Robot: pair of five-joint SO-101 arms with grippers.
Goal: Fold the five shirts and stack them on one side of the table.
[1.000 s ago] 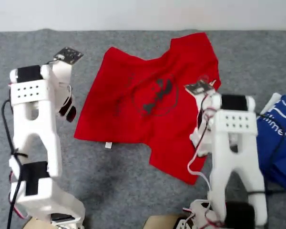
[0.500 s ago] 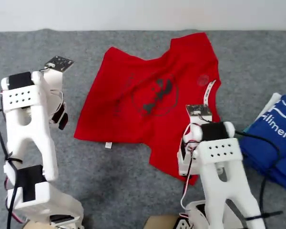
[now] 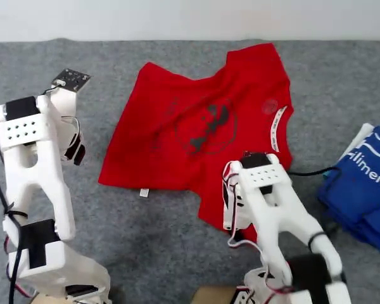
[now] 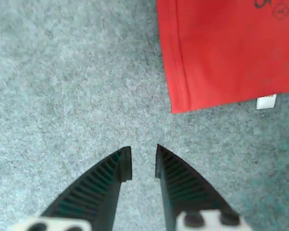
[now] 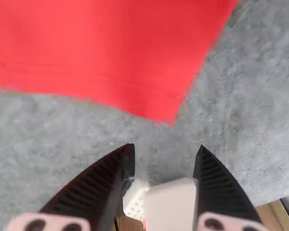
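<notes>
Both arms have drawn back over the last second. The right gripper [image 5: 164, 161], earlier above the collar of the red T-shirt [image 3: 196, 126], now hangs with jaws partly open and empty, one shirt corner just ahead of its tips. The left gripper [image 4: 139, 161], jaws parted narrowly on nothing, faces the hem corner. They are probably lining up corner grasps for a first fold. The shirt lies unfolded, print up and slightly rumpled.

Red shirt [image 3: 196, 133], unfolded, spread flat and slightly rumpled mid-table, dark round print facing up, white neck strip [image 3: 277, 128] toward the table's right side, small white tag [image 3: 144, 192] at its near hem, blue folded stack [image 3: 366, 190], perhaps several shirts, at the table's right edge
</notes>
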